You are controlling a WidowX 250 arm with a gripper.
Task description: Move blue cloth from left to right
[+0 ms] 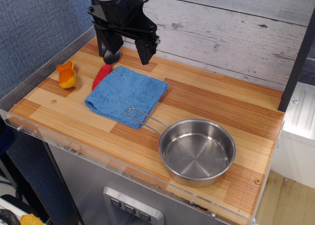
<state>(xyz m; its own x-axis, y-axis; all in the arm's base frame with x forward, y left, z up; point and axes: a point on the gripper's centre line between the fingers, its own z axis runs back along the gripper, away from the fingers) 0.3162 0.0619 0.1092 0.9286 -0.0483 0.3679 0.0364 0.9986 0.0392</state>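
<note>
Wooden tabletop [206, 94], one blue cloth [125, 94], one steel pan [198, 151], one tool [127, 50] released above.

The blue cloth [126, 95], a soft terry square folded flat and turned at an angle, is lying on the left half of the wooden tabletop [216, 99], its edges slightly rumpled.

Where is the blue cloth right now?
The blue cloth lies flat, left of the table's centre, beside the red utensil, with the pan's wire handle overlapping its near corner.
</note>
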